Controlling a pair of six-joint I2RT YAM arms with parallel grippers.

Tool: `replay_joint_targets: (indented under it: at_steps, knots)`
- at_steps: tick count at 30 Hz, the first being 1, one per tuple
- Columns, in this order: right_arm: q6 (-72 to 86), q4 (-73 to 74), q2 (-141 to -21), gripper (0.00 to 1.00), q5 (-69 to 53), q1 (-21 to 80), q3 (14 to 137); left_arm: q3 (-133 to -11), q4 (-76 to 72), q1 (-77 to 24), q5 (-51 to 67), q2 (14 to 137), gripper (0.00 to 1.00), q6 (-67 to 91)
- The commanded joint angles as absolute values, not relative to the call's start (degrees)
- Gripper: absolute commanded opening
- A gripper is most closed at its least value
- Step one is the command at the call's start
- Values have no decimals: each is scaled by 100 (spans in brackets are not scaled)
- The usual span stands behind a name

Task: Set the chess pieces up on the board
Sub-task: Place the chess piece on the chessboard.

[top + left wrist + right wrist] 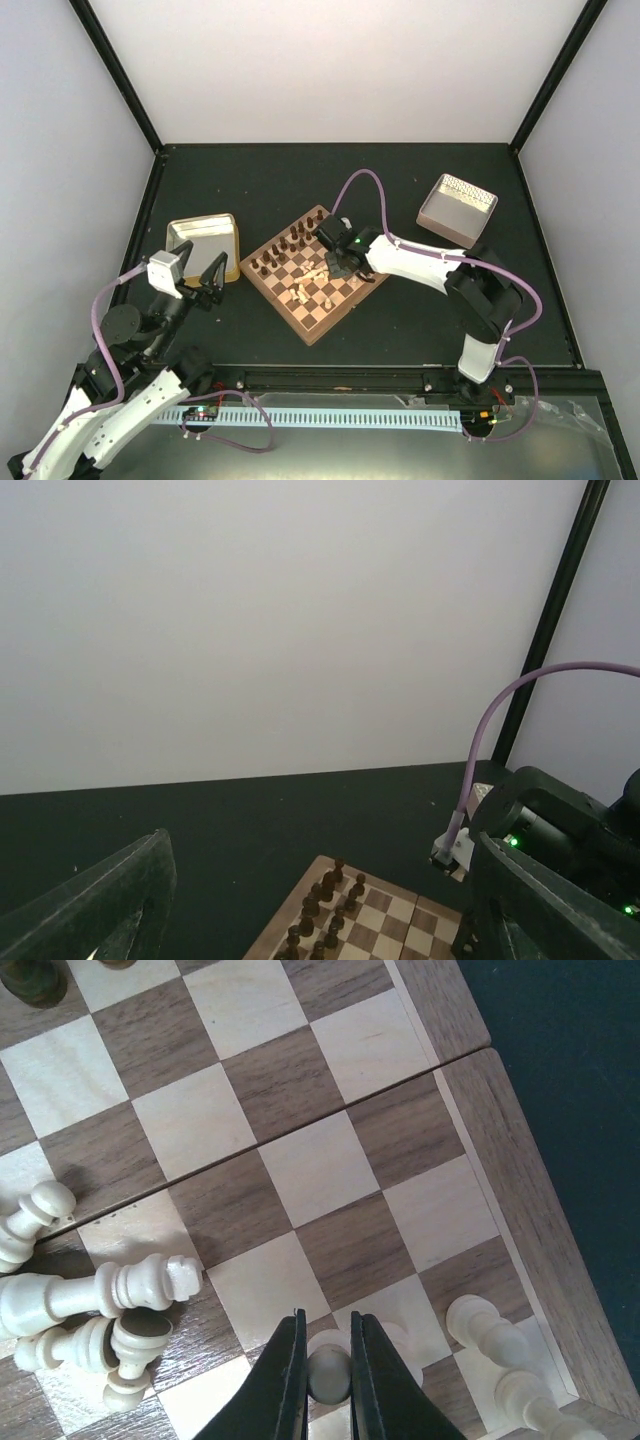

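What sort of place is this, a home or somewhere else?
Probably a robot test cell in a laboratory: plain white walls between black frame posts, and a dark table with the left arm and right arm bolted at its near edge.

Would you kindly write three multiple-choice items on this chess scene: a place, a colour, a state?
1. The metal tray lies where? A on the board; B left of the board; C right of the board.
2. The toppled chess pieces are what colour? A dark brown; B pale cream; C red.
3. The right gripper is: A wide open; B shut on nothing; C shut on a pale piece.
Answers: B, the overhead view shows it off the board's left corner; B, they look cream; C, its fingers pinch the piece.
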State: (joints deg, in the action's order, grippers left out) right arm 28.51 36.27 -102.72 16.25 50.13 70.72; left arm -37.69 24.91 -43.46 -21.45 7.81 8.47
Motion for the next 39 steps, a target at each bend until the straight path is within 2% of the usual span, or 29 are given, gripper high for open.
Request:
replay_joint_targets:
  at_steps: [1, 23, 39]
  knots:
    - [2965, 3722, -10311, 1, 1806, 5046, 7167, -3762, 2663, -4353, -2265, 738, 82, 707]
    - [2977, 3661, -10392, 9, 1269, 5053, 6881, -3768, 2672, -4351, -2227, 909, 82, 694]
    - [3059, 3734, -10124, 20, 1212, 5058, 6856, -3796, 2694, -4351, -2083, 1028, 83, 656]
